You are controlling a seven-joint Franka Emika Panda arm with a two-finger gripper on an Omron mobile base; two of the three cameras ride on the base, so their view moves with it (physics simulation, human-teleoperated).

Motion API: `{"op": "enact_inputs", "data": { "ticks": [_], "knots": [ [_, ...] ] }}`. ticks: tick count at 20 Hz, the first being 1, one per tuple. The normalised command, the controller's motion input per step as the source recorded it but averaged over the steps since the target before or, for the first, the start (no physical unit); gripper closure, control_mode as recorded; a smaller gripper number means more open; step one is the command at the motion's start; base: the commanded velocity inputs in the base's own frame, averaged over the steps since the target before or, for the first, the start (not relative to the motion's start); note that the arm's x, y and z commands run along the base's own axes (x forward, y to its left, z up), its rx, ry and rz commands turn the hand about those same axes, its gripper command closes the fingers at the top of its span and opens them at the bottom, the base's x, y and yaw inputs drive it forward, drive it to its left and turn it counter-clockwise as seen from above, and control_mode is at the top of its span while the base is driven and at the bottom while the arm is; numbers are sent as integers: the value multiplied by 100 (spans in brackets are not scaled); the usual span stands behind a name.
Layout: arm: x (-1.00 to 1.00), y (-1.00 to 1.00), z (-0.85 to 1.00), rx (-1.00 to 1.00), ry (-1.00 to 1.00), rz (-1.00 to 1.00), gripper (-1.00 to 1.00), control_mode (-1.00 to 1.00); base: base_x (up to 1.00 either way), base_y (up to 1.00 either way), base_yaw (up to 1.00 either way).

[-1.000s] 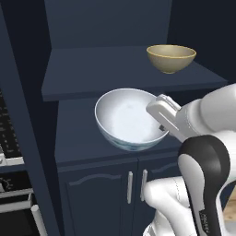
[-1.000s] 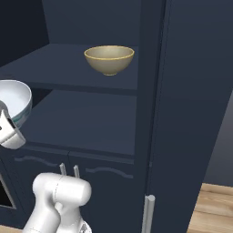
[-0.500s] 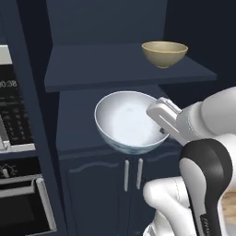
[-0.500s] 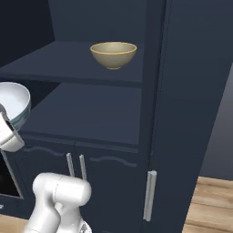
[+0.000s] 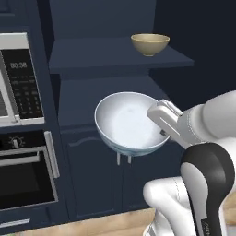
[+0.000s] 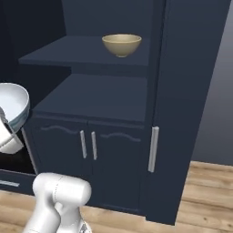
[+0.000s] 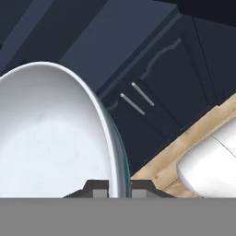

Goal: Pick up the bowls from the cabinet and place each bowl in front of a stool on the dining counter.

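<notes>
My gripper (image 5: 161, 132) is shut on the rim of the glossy white bowl (image 5: 126, 120), which hangs in the air in front of the cabinet (image 5: 92, 92), level with its lower shelf. In the hand view the white bowl (image 7: 50, 138) has its rim pinched between the gripper (image 7: 116, 188) tips. From the right base view the same white bowl (image 6: 12, 107) sits at the left edge. The tan bowl (image 5: 150, 44) stands upright on the upper shelf, seen too as the tan bowl (image 6: 121, 44). The dining counter is out of view.
A built-in oven and microwave stack (image 5: 20, 120) stands left of the cabinet. Below the lower shelf are arched double doors with silver handles (image 6: 88, 144). A tall navy panel with a long handle (image 6: 154, 149) flanks the right side. Wood floor (image 6: 205, 195) lies below.
The whole scene has shifted as the base backed away from the cabinet; the oven stack has come into view at left. The white bowl stays gripped in the same pose.
</notes>
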Motion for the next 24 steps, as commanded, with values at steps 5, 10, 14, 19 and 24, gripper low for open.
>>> {"op": "enact_inputs", "data": {
  "ticks": [5,10,14,19,24],
  "knots": [
    [0,0,0,0,0,0,100,100,-94,5,14],
    [0,0,0,0,0,0,100,100,-100,6,42],
    [0,0,0,0,0,0,100,100,-49,4,69],
    [0,0,0,0,0,0,100,100,2,1,73],
    [0,0,0,0,0,0,100,100,23,0,75]
  ]
}}
